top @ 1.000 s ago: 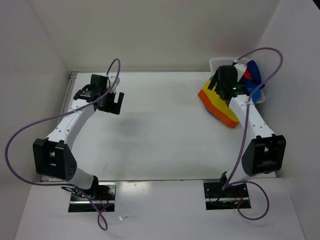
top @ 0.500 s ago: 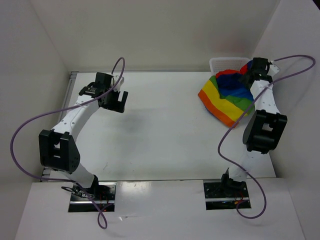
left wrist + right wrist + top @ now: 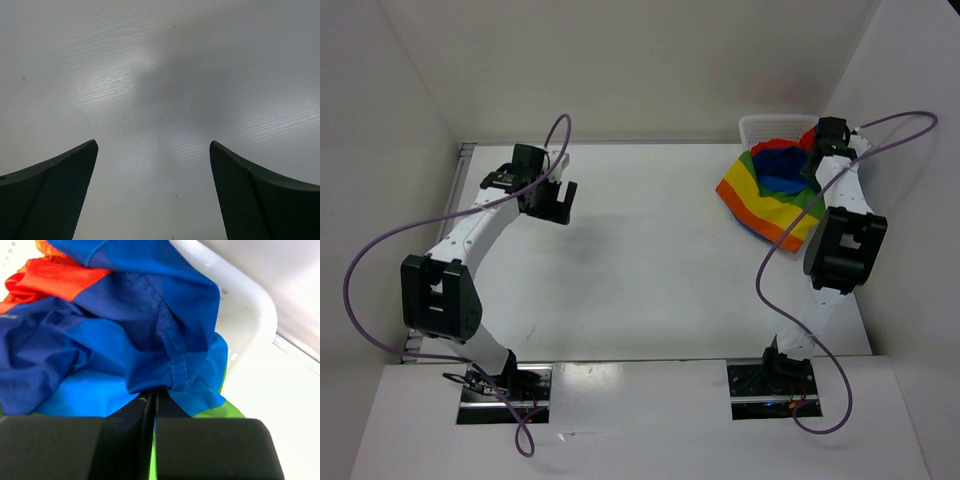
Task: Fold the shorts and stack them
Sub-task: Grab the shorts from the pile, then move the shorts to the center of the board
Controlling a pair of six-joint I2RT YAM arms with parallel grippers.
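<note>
Shorts (image 3: 775,195) sat bunched at far right of table (image 3: 640,260). Far part lay in/over a white basket (image 3: 760,125), striped part spilled near-left onto the table. Not flat, no fold made.

Right tool (image 3: 152,395) was at the far right edge of the heap, jaws pressed together w/ a ridge of dark blue cloth running down into the tips. Read as a pinch on a seam fold of the shorts, prob. so the garment could be dragged out of the basket to open table for spreading. Grip looked shallow, only the edge of the fold, so it could slip on a pull.

Left tool (image 3: 555,200) hung above bare table at far left, well apart from the shorts, fingers spread wide w/ nothing between. Prob. parked out of the way, ready to take another corner.

Judged early stage: fetch step, spreading + folding + stacking all left to do.
</note>
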